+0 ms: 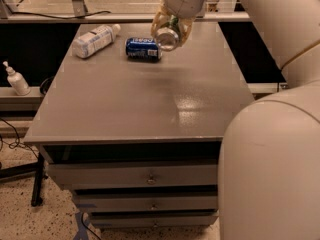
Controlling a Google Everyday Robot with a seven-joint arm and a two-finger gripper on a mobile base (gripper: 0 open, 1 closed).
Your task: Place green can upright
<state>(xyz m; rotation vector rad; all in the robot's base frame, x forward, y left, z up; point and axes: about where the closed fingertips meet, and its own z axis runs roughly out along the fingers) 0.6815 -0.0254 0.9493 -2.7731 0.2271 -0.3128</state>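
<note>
My gripper (170, 28) hangs above the far middle of the grey table (135, 104), its fingers shut on the green can (167, 35). The can is held in the air, tilted, with its silver end facing the camera; only a little green shows between the fingers. It hovers just right of the dark-blue can (143, 48), which lies on its side on the table.
A white-labelled plastic bottle (95, 40) lies on its side at the table's far left. A white pump bottle (15, 79) stands on a ledge to the left. Drawers (150, 176) sit below the tabletop. My arm's large body (270, 169) fills the right foreground.
</note>
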